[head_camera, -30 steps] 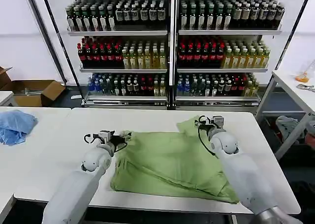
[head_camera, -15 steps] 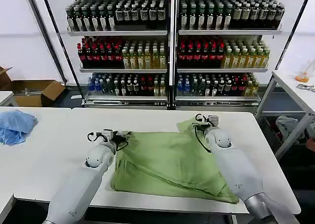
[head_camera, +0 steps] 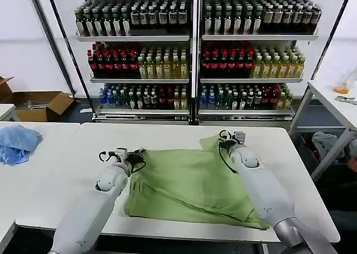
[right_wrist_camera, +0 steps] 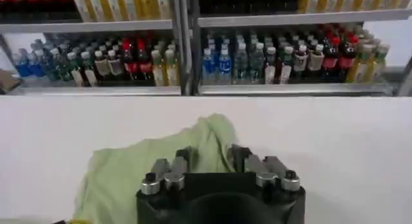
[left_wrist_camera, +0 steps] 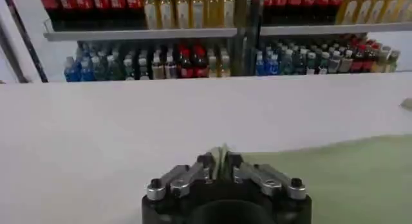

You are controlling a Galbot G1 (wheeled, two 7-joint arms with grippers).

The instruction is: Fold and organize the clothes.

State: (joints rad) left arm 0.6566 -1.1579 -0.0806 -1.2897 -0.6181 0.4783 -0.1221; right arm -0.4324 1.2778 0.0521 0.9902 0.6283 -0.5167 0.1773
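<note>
On the white table point(head_camera: 167, 132) in front of me the green shirt point(head_camera: 189, 184) is lying mostly flat, partly folded, with creases running diagonally across it and its near edge close to the table's front edge. One sleeve or corner pokes up toward the far right of the cloth.

My left gripper point(head_camera: 135, 154) sits at the shirt's far left corner, low to the table. From the left wrist cam the fingers point(left_wrist_camera: 207, 162) are pinched together on a thin bit of green fabric, so it's clamped on the shirt point(left_wrist_camera: 335, 174) edge there.

My right gripper point(head_camera: 226, 140) is at the far right corner, right where that bunched-up bit of cloth sticks out. In the right wrist cam I see the fingers point(right_wrist_camera: 185, 159), and the crumpled green fabric point(right_wrist_camera: 154, 161) sits just ahead and under them. I can't tell if they're touching it.

Behind the table there's a shelf rack point(head_camera: 192, 53) packed with drink bottles. Off to my left a blue cloth point(head_camera: 17, 143) lies on another table, and a cardboard box point(head_camera: 36, 104) is on the floor past it.
</note>
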